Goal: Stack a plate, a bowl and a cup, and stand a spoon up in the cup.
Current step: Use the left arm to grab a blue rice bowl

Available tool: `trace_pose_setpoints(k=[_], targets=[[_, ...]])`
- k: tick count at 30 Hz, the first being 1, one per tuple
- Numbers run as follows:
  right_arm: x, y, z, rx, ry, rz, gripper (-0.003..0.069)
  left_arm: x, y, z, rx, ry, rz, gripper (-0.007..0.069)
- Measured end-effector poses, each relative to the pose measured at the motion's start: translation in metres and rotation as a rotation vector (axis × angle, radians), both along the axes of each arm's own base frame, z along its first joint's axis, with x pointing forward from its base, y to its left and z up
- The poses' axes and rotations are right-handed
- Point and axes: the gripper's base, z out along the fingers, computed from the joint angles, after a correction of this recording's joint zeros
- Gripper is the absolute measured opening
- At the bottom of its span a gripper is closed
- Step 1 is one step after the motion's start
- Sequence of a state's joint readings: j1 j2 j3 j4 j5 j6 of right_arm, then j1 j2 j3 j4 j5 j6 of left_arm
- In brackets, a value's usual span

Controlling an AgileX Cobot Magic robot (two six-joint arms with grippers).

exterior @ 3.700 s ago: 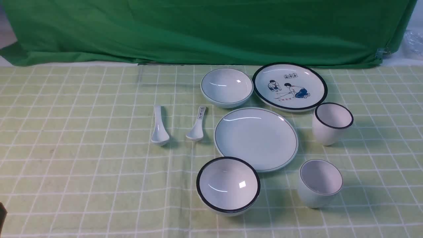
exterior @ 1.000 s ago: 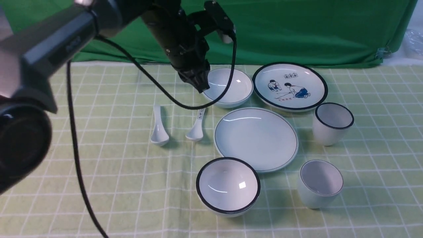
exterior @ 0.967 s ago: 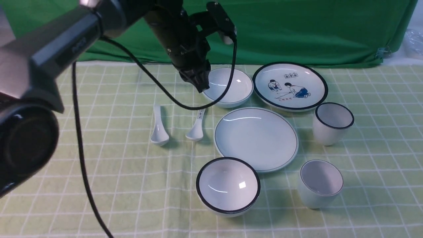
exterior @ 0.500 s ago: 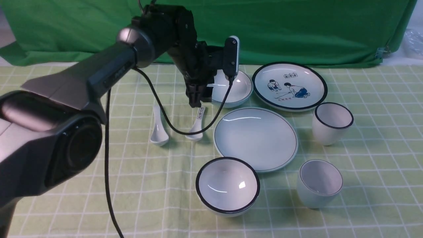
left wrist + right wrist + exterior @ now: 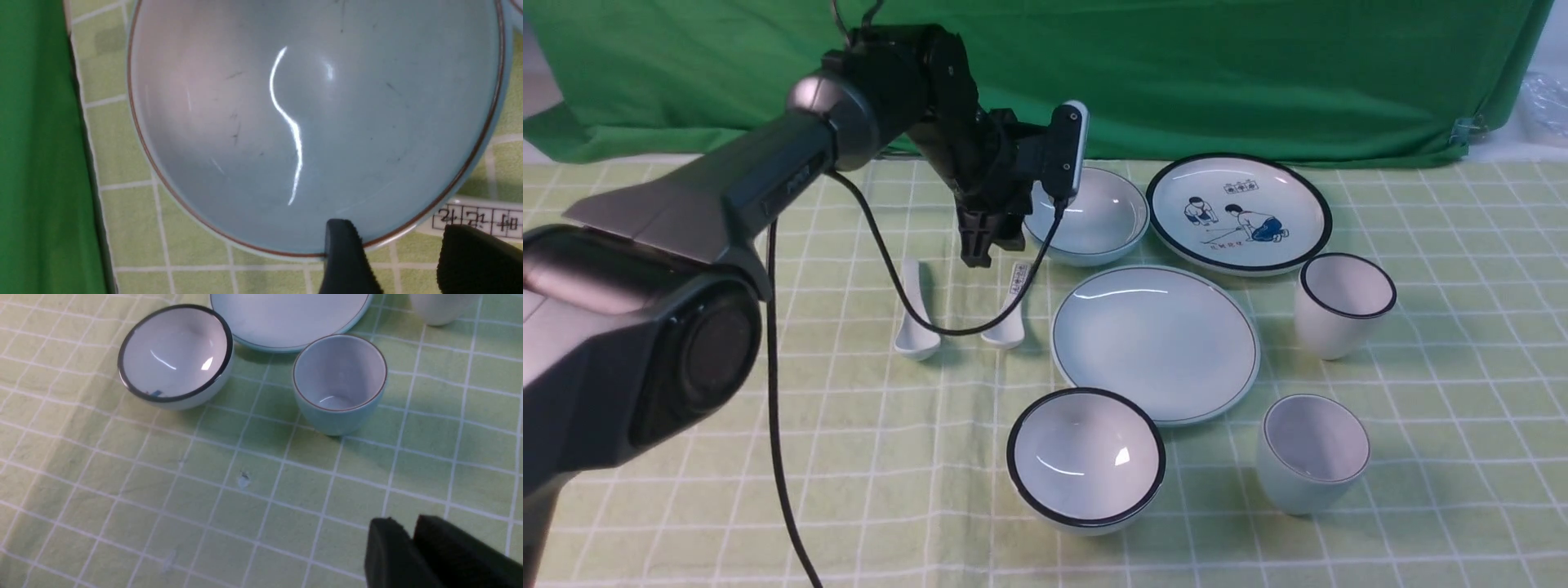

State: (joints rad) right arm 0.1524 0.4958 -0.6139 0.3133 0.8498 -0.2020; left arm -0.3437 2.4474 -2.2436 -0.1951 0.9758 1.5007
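Left claw [image 5: 396, 230] just beside the thin-rimmed bowl [image 5: 327, 134]

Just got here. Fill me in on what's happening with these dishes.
The robot's left gripper, its fingers apart, hovers by the plain pale bowl; it holds nothing. The task is stacking plate, bowl and cup with a spoon in the cup. Nothing is stacked yet: the plain plate, thin-rimmed cup and unmarked spoon sit separately on the checked cloth.

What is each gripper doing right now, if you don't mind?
Left gripper: open, empty, near the thin-rimmed bowl.
Right gripper: nearly closed, empty.
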Motion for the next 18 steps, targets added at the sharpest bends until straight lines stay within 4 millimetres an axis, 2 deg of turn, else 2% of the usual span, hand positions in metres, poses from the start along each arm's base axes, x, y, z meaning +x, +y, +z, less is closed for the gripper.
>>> trace_pose_setpoints(k=[5,9,11,13,18], targets=[[0.0,0.0,0.0,0.0,-0.001,0.0,0.0124,-0.004,0.001,0.004,0.01,0.024,-0.011,0.0314],[0.0,0.0,0.0,0.0,-0.004,-0.001,0.0124,-0.008,-0.001,0.021,-0.011,-0.004,-0.061,0.0314],[0.0,0.0,0.0,-0.005,-0.01,0.004,0.0124,-0.009,-0.003,0.024,-0.034,-0.011,-0.094,0.0314],[0.001,0.0,0.001,-0.006,-0.013,0.006,0.0124,-0.009,-0.006,0.023,-0.042,-0.013,-0.112,0.0314],[0.001,0.0,0.0,-0.012,-0.015,0.011,0.0124,-0.007,-0.014,0.008,-0.036,-0.036,-0.132,0.0314]])
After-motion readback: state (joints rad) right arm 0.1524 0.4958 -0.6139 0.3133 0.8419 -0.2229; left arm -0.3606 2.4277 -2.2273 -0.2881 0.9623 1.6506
